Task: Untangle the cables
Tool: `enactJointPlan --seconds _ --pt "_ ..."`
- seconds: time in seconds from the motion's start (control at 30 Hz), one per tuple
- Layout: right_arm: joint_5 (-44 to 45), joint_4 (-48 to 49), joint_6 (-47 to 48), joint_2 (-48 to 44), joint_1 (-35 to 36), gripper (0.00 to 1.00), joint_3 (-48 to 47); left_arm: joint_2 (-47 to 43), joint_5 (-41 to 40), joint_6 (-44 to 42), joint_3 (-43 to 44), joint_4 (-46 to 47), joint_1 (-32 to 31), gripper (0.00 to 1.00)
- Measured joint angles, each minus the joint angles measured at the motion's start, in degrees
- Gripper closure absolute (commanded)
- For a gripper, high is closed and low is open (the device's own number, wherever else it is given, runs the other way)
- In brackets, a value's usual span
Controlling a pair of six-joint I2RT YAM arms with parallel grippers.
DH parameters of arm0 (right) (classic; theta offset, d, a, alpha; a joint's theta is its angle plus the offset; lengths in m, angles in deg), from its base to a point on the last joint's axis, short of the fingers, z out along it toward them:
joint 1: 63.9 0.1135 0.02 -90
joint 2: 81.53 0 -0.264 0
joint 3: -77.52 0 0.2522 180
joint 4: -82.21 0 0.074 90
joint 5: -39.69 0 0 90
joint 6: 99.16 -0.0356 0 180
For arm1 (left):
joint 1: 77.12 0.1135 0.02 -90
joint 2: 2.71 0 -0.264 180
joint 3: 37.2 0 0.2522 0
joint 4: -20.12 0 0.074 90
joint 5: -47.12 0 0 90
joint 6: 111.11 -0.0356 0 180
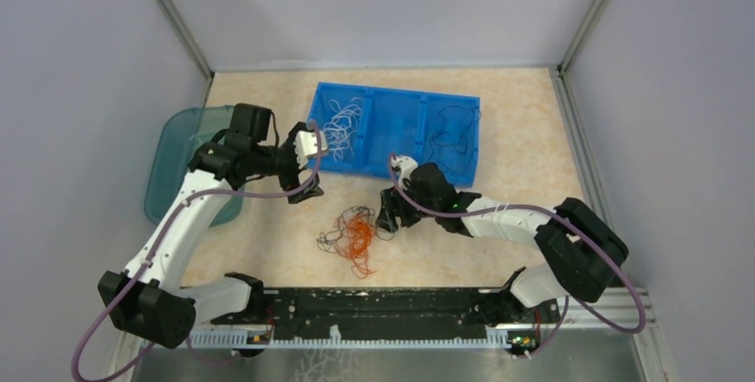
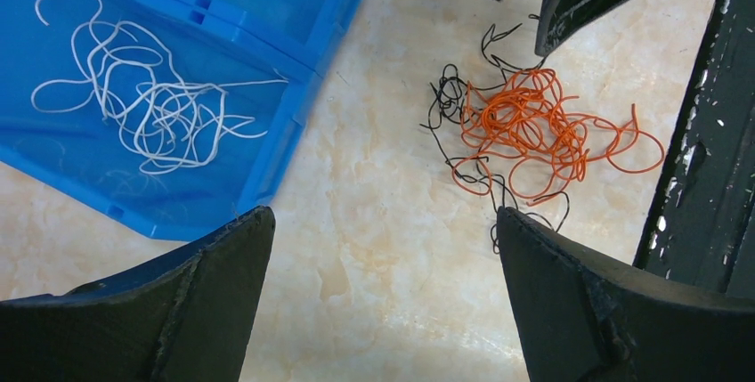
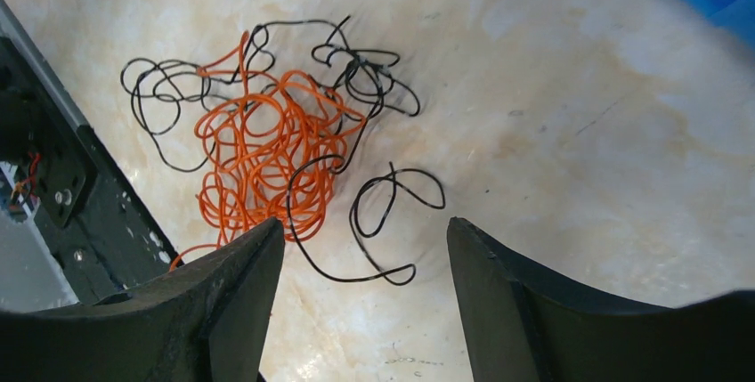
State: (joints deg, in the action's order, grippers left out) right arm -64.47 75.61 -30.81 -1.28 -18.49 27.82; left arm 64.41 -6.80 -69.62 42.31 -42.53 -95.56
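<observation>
Orange-and-black cables (image 1: 352, 235) lie tangled on the counter (image 1: 534, 133) between the blue tray (image 1: 396, 124) and base rail (image 1: 356, 306). Left jaws gape wide and empty beside the tray; right jaws, partly open, hang over a black loop (image 3: 392, 199), gripping nothing.

A robot lab cell: grey panel walls (image 1: 80, 52), aluminium corner posts (image 1: 175, 17), marbled table (image 1: 525, 124).

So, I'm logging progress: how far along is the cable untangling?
Done: thin white wire strands and some black strands lie in separate compartments of the blue plastic tray. In hand: the right gripper hovers open, holding nothing. Left: the tangled pile of orange and black strands below it.
</observation>
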Motion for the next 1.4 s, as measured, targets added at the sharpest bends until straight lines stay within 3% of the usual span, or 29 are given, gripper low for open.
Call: enactJointPlan --seconds 0.17,0.33,0.5,0.7,1.07,1.4 --pt "-2.03 -0.04 0.07 1.36 1.36 0.4 1.05 -0.04 0.81 0.11 1.09 0.07 0.0 0.01" --pt "-2.49 -0.09 0.24 2.03 1.6 0.62 1.11 -0.07 1.79 1.07 3.15 0.44 0.0 0.01" --pt "-2.56 -0.26 0.66 4.37 1.62 0.71 0.92 -0.24 2.99 2.05 5.29 0.72 0.0 0.01" --pt "-2.01 -2.01 1.92 5.42 1.62 0.99 0.15 -0.42 4.02 2.86 7.69 0.98 0.0 0.01" --pt "0.26 -4.5 4.76 -13.64 1.64 1.0 -4.07 -3.56 9.4 5.42 5.33 5.11 -0.22 0.02" --pt "-8.55 0.02 -0.37 -14.88 1.73 1.0 -13.09 -9.75 11.28 6.1 -3.58 11.69 -6.62 0.05"
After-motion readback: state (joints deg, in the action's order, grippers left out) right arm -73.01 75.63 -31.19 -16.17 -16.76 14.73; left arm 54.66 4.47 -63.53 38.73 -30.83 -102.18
